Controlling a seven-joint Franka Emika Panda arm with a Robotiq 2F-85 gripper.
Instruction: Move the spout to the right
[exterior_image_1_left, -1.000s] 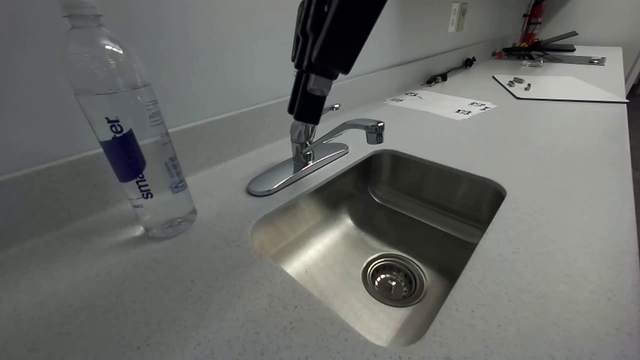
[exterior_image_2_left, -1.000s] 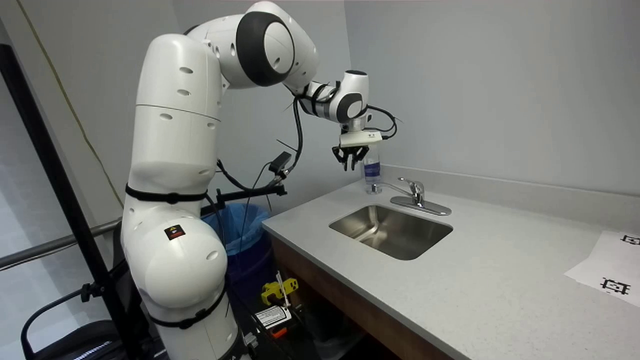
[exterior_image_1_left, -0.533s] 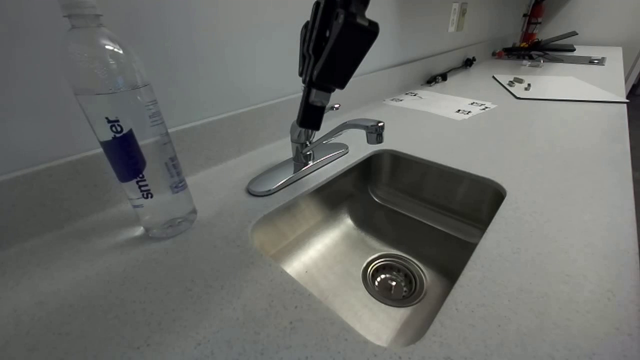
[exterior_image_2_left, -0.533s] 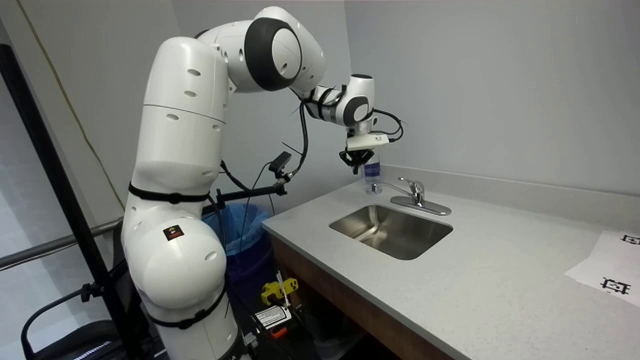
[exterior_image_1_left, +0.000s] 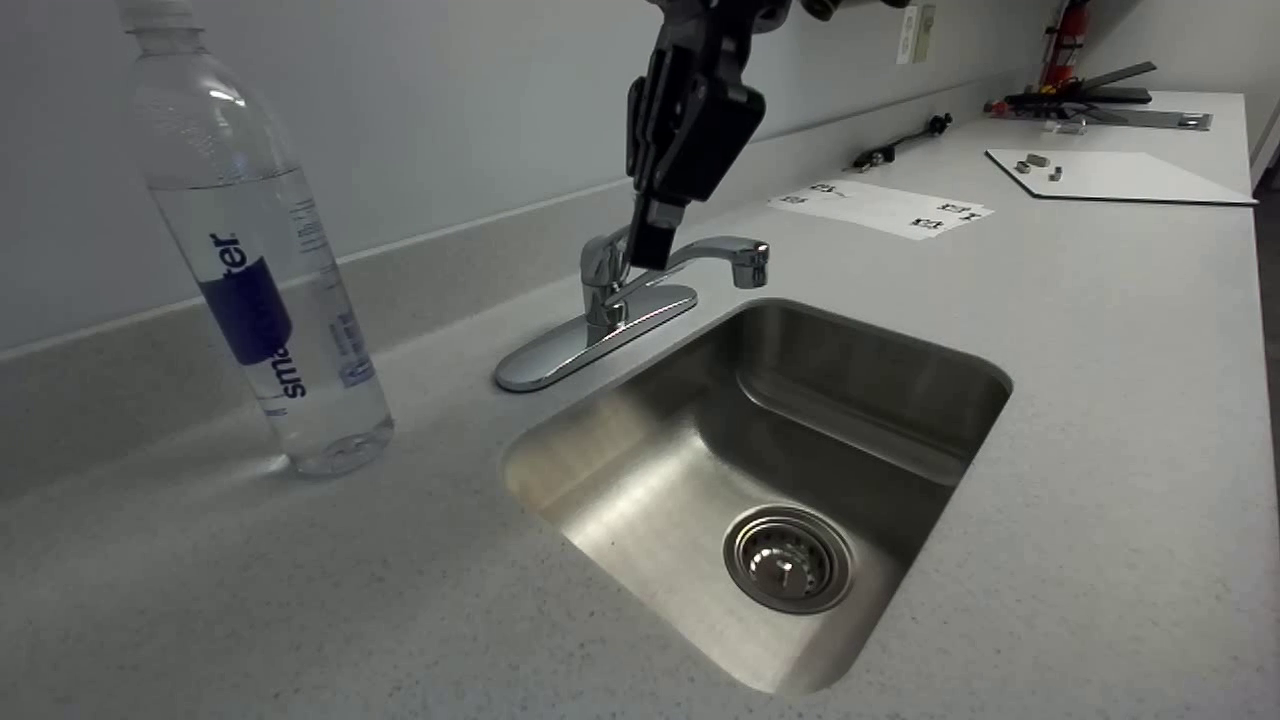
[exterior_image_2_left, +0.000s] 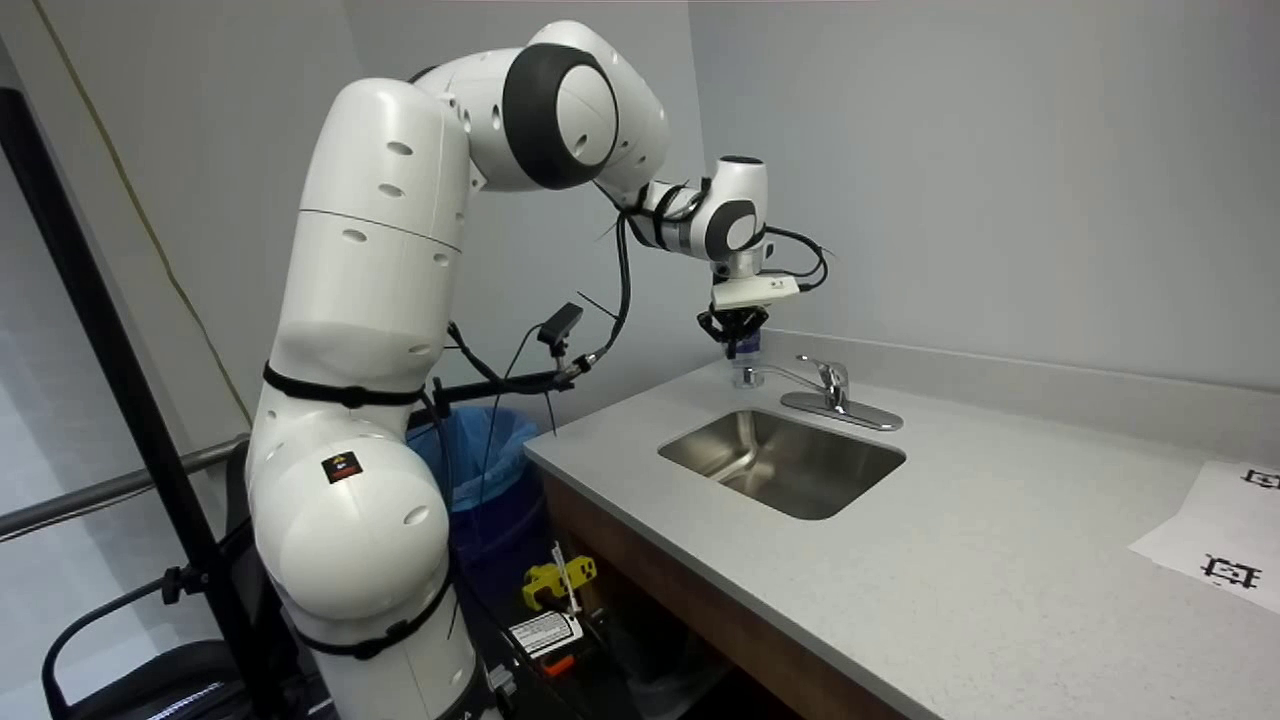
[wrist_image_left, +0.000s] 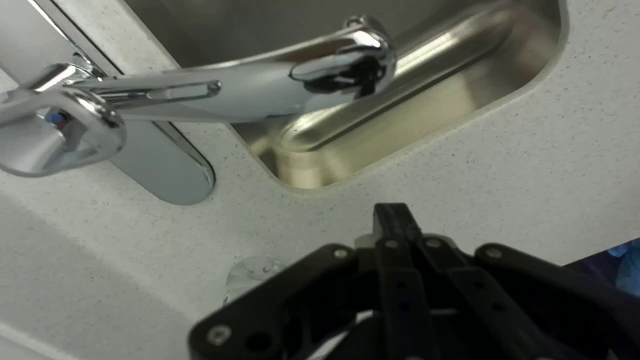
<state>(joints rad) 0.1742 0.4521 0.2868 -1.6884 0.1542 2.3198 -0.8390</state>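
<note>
In an exterior view, noted a pale, speckled countertop (exterior_image_1_left: 1120, 450) along a grey wall (exterior_image_1_left: 430, 90), with a low backsplash (exterior_image_1_left: 450, 240) at the join and wall plates (exterior_image_1_left: 908, 38) higher up. Found a stainless-steel sink (exterior_image_1_left: 860, 385) let into the surface, with a strainer (exterior_image_1_left: 787, 565) at the bottom, and a water bottle (exterior_image_1_left: 270, 300) upright near the faucet plate (exterior_image_1_left: 560, 355). Located the spout (exterior_image_1_left: 715, 247) pointing out from the faucet (exterior_image_1_left: 598, 268) toward the sink, with the gripper (exterior_image_1_left: 652, 248) in front of the faucet from that angle. Identified, farther along, paper sheets (exterior_image_1_left: 870, 208) with black markers, a white board (exterior_image_1_left: 1130, 180) with small grey pieces (exterior_image_1_left: 1038, 160) on top, and a red fire extinguisher (exterior_image_1_left: 1070, 45). In an exterior view, observed the white arm (exterior_image_2_left: 360, 540) beside the countertop, with the gripper raised above the surface. Noted also a room corner (exterior_image_2_left: 694, 80), a dark bin (exterior_image_2_left: 500, 530) with a blue liner (exterior_image_2_left: 475, 450), a yellow outlet block (exterior_image_2_left: 545, 583) below the countertop, and a black pole (exterior_image_2_left: 120, 380). In the wrist view, found the gripper closed, jaws together, over the countertop beside the sink and apart from the spout. Saw the spout extended over the sink, and the water bottle partly hidden behind the gripper.
</note>
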